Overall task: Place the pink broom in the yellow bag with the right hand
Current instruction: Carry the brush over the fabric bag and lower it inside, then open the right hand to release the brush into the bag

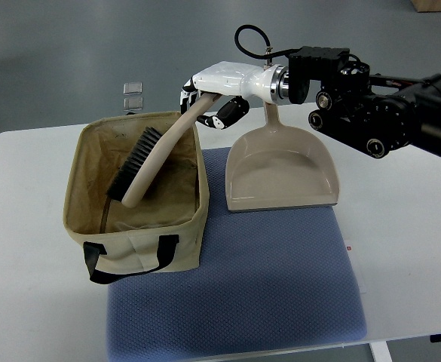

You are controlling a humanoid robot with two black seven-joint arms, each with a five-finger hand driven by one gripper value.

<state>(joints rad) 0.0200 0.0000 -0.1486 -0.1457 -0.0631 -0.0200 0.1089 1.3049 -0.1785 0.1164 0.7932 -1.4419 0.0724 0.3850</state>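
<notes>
A pale pink-beige broom [154, 162] with dark bristles slants down into the yellowish fabric bag [141, 240], brush end low inside it, handle rising to the upper right. My right hand [205, 98], white with dark fingers, is shut on the handle's top end just above the bag's far right corner. Its arm reaches in from the right edge, passing over the handle of the matching dustpan [282, 170]. The left arm is out of view.
The dustpan lies on a blue mat [243, 302] to the right of the bag, on the white table [24, 226]. The bag has black strap handles at its front. Two small clear squares [133, 95] sit on the floor behind the table.
</notes>
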